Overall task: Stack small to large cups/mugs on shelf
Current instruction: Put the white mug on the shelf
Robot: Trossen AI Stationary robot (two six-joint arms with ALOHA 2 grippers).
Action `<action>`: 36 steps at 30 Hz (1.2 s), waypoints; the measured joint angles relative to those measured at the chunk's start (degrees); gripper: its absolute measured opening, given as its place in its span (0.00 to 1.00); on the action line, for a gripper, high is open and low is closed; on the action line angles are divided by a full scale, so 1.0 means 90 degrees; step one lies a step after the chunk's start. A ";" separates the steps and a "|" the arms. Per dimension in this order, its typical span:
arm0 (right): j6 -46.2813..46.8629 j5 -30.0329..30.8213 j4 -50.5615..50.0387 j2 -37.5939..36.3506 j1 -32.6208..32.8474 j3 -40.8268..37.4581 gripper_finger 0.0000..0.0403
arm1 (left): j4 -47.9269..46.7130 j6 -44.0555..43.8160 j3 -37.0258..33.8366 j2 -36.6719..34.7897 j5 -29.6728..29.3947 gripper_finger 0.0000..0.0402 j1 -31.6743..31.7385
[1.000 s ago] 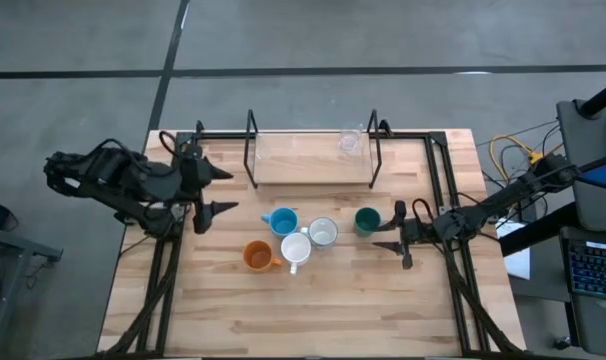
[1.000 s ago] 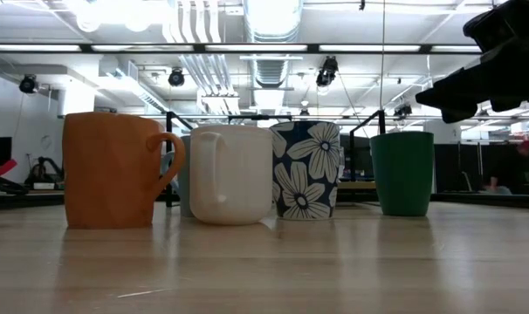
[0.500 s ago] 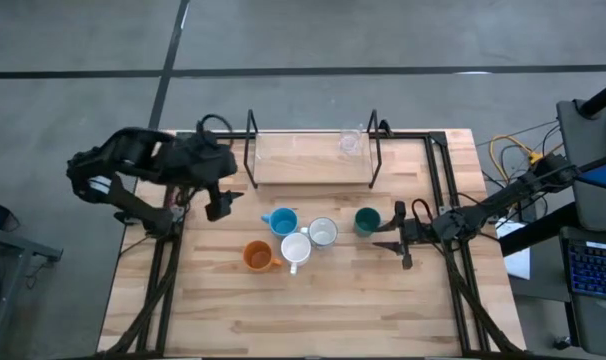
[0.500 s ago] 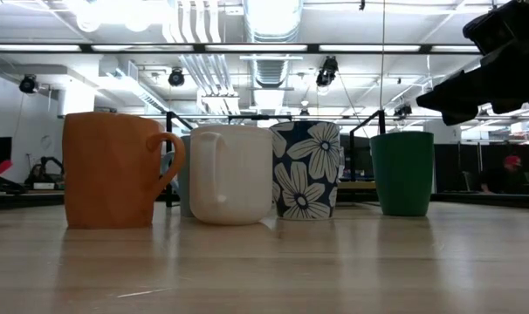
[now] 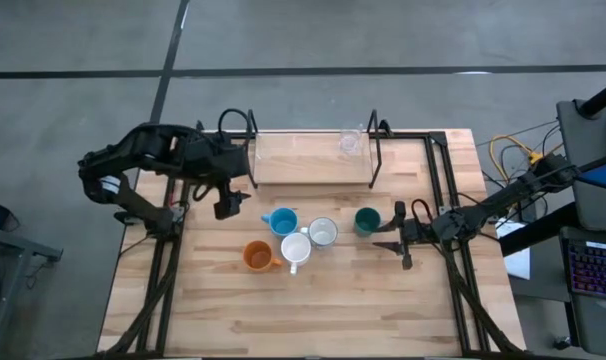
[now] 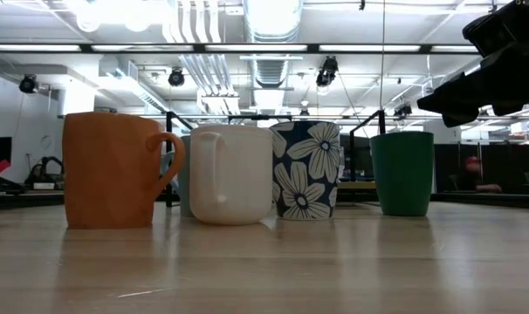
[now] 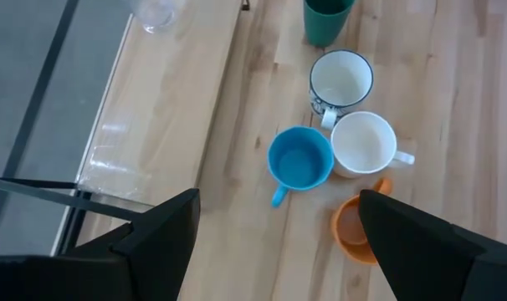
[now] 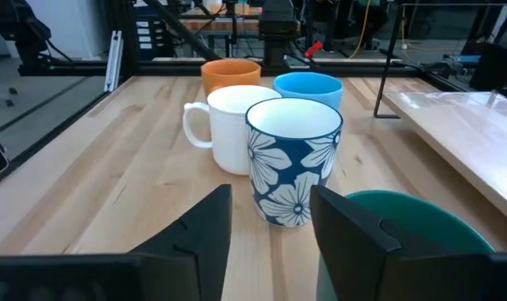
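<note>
Five cups stand upright, clustered mid-tabletop: blue mug (image 5: 282,221) at 10 o'clock of the group, floral mug (image 5: 323,232) just beside it, white mug (image 5: 296,249) touching both, orange mug (image 5: 257,257) at 8 o'clock, green cup (image 5: 366,220) apart at 3 o'clock. Glass (image 5: 349,141) stands on the shelf (image 5: 303,160), right end.
</note>
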 joint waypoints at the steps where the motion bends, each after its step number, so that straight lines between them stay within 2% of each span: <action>1: 0.0002 0.0000 0.0000 0.0000 0.0000 0.0000 0.39 | -0.0002 0.0000 0.0000 0.0000 0.0011 0.77 0.0000; 26: 0.0044 -0.0006 0.0005 0.0000 0.0000 0.0000 0.37 | 0.0000 0.0004 0.0002 0.0012 0.0101 0.77 0.0000; 28: 0.0044 -0.0005 0.0006 0.0000 0.0001 0.0000 0.37 | 0.0000 0.0159 0.0002 0.0012 0.0126 0.77 0.0000; 31: 0.0059 -0.0007 0.0007 0.0000 0.0000 0.0000 0.37 | 0.0005 0.0909 -0.0034 0.0011 0.0214 0.77 -0.0011; 36: 0.0093 -0.0005 0.0010 0.0000 0.0000 0.0000 0.37 | 0.0003 0.1464 -0.0229 0.0015 0.0914 0.77 0.0042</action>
